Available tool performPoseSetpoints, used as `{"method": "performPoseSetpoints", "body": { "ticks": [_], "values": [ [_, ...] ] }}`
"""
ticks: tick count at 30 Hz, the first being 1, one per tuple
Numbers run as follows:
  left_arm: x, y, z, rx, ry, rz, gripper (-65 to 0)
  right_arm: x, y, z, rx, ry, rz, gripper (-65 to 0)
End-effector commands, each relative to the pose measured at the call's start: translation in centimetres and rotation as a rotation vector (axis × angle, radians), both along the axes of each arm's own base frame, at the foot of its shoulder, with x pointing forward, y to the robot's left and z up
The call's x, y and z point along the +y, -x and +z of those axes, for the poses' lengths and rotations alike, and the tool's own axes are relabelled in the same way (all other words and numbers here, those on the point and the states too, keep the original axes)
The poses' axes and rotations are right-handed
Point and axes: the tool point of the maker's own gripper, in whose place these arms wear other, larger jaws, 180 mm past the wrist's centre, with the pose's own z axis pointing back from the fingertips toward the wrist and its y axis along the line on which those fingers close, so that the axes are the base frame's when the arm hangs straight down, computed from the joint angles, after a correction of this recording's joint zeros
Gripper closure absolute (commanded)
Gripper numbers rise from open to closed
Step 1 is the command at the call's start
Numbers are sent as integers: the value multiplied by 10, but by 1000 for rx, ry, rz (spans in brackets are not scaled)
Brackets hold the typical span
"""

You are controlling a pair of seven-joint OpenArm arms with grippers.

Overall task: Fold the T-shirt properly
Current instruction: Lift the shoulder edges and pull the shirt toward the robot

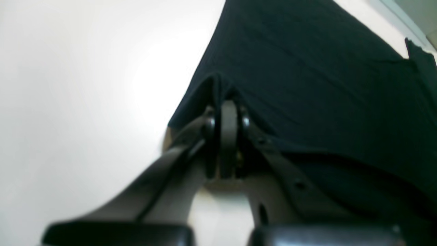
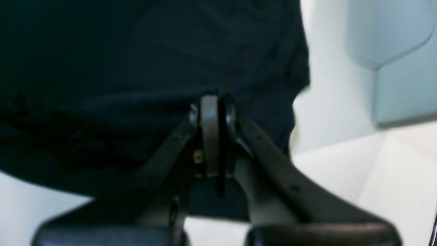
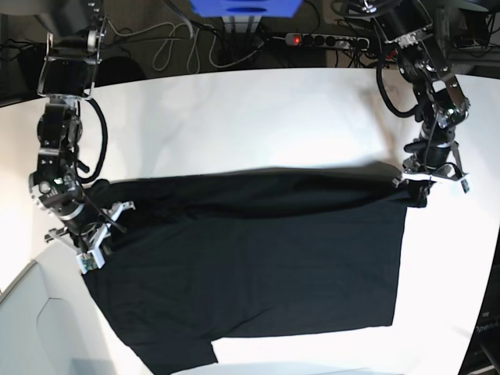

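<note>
The T-shirt (image 3: 250, 273), black and showing only a plain face, lies spread across the white table (image 3: 234, 117), its upper edge stretched taut between the two arms and its lower portion running toward the near edge of the base view, where a sleeve-like flap extends at the lower left. We see the left gripper (image 3: 419, 181) at the right of the base view, hanging from an arm that descends from the top right corner and bends down over the shirt's upper right corner. In the left wrist view, the left gripper (image 1: 228, 102) has its jaws pressed together on a raised pinch of black fabric, which tents up around the fingertips (image 1: 228, 112). The right gripper (image 3: 100, 234) sits at the left of the base view, on an arm that drops from the upper left and angles inward over the shirt's left corner. In the right wrist view, the right gripper (image 2: 213, 99) is likewise clamped on a fold of the cloth, the fabric draping down past the closed jaws. Beyond the table's far edge we note a power strip (image 3: 320, 39) with a red light, loose cables (image 3: 172, 39), and a blue object (image 3: 244, 8).
</note>
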Motion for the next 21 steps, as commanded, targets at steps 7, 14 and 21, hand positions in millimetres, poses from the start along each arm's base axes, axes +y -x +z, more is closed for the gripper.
{"method": "performPoseSetpoints", "body": {
  "ticks": [7, 14, 21],
  "values": [
    [4, -15, 15, -58, -6, 3, 0, -8, -27, 20, -55, -14, -10, -2],
    [12, -28, 0, -31, 38, 26, 0, -11, -37, 27, -66, -19, -17, -2],
    [13, -41, 13, -68, 41, 27, 0, -11, -48, 44, -104, -18, -18, -2]
  ]
}}
